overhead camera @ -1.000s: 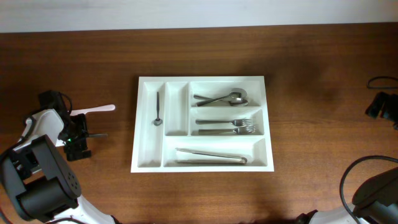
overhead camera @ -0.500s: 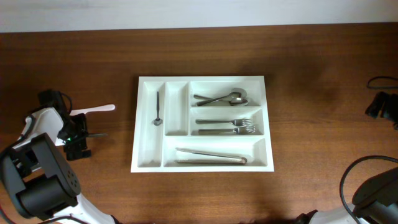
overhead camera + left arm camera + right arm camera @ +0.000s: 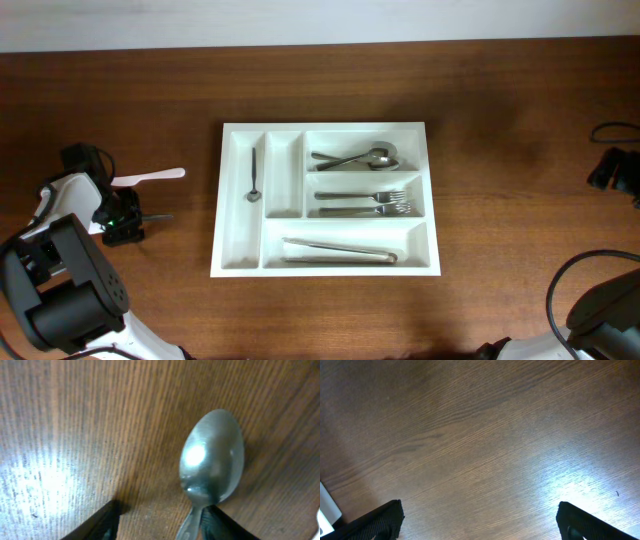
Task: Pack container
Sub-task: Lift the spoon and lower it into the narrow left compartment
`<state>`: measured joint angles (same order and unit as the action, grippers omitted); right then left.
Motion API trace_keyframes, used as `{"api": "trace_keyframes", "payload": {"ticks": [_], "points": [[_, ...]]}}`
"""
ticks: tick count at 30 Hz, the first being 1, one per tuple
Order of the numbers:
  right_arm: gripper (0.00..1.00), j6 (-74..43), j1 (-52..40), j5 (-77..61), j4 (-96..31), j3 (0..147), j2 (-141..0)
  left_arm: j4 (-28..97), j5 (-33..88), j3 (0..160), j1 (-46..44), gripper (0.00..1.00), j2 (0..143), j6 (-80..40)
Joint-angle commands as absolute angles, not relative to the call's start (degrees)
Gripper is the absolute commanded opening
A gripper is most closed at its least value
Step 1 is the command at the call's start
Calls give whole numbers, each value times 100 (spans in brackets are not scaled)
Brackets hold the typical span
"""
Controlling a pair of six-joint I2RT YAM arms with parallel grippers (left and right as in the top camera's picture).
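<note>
Container (image 3: pixel 285 175) lies mid-table (image 3: pixel 500 200). Near the left edge, left gripper (image 3: pixel 160 522) straddles a spoon (image 3: pixel 212 457) handle, jaws apart, unclamped. Right gripper (image 3: pixel 477 520) gapes wide.

glossy metal spoon (image 3: pixel 212 457) on grained wood table (image 3: pixel 75 420); smooth white plastic container (image 3: pixel 240 247).

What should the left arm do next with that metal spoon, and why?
Probably close the left gripper on the spoon: its handle lies between the fingers, close by one, with a clear gap to the other, so nothing clamps it yet.
</note>
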<state>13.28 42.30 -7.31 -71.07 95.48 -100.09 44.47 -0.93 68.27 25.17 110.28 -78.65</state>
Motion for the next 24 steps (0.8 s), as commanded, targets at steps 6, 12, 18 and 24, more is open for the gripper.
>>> {"api": "trace_keyframes", "payload": {"ticks": [6, 12, 18, 24], "points": [[99, 1278, 4241, -701, -7105, 9542, -10062, 4239, 27, 6770, 2530, 38, 11340, -7878], [99, 1278, 4241, -701, -7105, 9542, -10062, 4200, 25, 6895, 2530, 33, 11340, -7531], [99, 1278, 4241, -703, -7105, 9542, -10062, 4224, 25, 7240, 2530, 18, 11340, -7168], [99, 1278, 4241, -703, -7105, 9542, -10062, 4224, 27, 7406, 2530, 8, 11340, -7140]]}}
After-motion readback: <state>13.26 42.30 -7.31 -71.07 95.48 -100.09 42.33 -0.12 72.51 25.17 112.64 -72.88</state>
